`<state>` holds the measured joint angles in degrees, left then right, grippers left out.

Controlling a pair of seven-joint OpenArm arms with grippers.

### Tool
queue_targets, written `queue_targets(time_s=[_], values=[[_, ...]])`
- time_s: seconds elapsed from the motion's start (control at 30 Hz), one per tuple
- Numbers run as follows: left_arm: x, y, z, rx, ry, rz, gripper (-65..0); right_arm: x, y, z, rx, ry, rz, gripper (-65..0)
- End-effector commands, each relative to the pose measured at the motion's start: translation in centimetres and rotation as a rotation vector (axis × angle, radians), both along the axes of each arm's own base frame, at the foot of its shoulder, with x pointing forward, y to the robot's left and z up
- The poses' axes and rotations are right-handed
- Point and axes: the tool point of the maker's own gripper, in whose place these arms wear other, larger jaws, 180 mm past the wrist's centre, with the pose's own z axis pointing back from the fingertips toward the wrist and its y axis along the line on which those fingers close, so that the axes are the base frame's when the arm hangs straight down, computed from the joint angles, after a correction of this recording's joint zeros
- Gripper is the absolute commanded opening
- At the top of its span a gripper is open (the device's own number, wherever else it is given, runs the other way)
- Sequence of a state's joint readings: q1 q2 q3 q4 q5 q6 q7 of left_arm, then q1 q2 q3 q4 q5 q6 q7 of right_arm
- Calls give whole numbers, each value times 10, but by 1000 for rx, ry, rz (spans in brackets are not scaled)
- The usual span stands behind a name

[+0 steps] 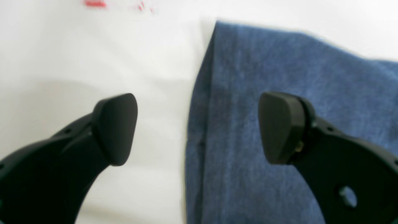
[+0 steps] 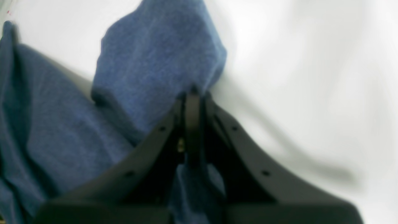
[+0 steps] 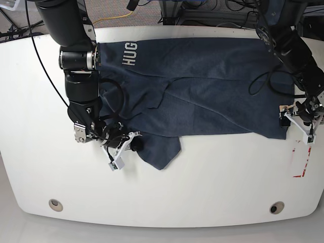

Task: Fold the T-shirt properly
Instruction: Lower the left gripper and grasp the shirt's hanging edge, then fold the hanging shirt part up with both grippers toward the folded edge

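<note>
Nearest to me on the base view is the front edge of the white table [image 3: 167, 202], with two small round fittings [image 3: 55, 204] set into it near the corners. Just beyond that, my right gripper [image 3: 132, 143] sits low on the table on the view's left side. Its jaws are pressed fully together, and on the right wrist view I see blue cloth bunched at the tips and more of it passing under the fingers [image 2: 192, 102], so I read it as pinching a fold of the T-shirt [image 3: 202, 96] at the flap that hangs down toward me.

On the far right of the base view, my left gripper [image 3: 302, 121] is beside the shirt's edge, near a red marking [image 3: 302, 162] on the table. On the left wrist view its two dark pads [image 1: 116, 127] stand wide apart with nothing between them; one pad is over bare table, the other over the blue cloth, and the shirt's folded edge runs up between them. It holds nothing.

The shirt itself lies spread across the back half of the table, wrinkled, partly doubled over, with one pointed flap reaching toward the front. Its far edge lies close to the back edge of the table. White letters [image 3: 129, 53] reading "HUG" show near the back left, next to my right arm [image 3: 76, 55]. Behind the table, cables [image 3: 202, 10] lie on the floor.
</note>
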<state>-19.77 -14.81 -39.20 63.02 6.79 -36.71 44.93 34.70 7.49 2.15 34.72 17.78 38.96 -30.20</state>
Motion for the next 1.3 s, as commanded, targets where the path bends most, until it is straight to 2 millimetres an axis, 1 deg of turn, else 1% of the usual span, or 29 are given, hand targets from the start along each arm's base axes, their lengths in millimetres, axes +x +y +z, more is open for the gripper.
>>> queue_targets(time_s=[0.0,0.13,0.23,0.4,0.5,0.63,0.67,0.7,0.73,0.8,0.83,0.9,0.93,0.97,1.07,1.13,1.2,1.27], values=[[16,8,16,-3,-55,-15,-76,19,0,27,27,-78,-4,-650],[26,-3,13,-36,-67,-64,-76,20,0,27,27,-79,-3,-650],[25,-8,2,-66,-58,-67,-76,20,0,27,27,-79,-3,-650],[31,-19,-10,-137,-38,-64,-76,20,0,27,27,-79,-3,-650],[28,-25,-20,-164,-13,-66,-78,21,0,28,27,-82,-3,-650],[29,-29,-22,-172,-11,-70,-81,23,0,32,25,-89,-2,-650],[29,-29,-22,-172,-11,-70,-100,24,0,35,18,-97,3,-650],[29,-30,-22,-173,-11,-71,-144,26,-6,41,-2,-114,7,-650],[29,-30,-22,-173,-11,-71,-199,28,-9,47,-18,-132,14,-650],[31,-29,-21,-173,-19,-70,-312,30,-9,58,-38,-159,28,-650],[36,-29,-16,-173,-45,-70,-410,31,-10,63,-51,-176,33,-650],[40,-29,-12,-172,-81,-69,-546,33,-10,71,-59,-198,38,-650],[42,-28,-10,-170,-95,-68,-626,34,-9,75,-61,-210,37,-650],[43,-28,-9,-170,-99,-68,-650,35,-9,76,-61,-215,37,-650],[43,-28,-8,-166,-102,-70,-650,37,-10,80,-65,-224,37,-650],[48,-22,4,-137,-131,-69,-650,39,-13,83,-71,-229,36,-650],[49,-18,14,-110,-153,-70,-650,38,-23,81,-94,-214,34,-650],[46,-13,20,-76,-167,-72,-650,38,-26,82,-107,-211,42,-650]])
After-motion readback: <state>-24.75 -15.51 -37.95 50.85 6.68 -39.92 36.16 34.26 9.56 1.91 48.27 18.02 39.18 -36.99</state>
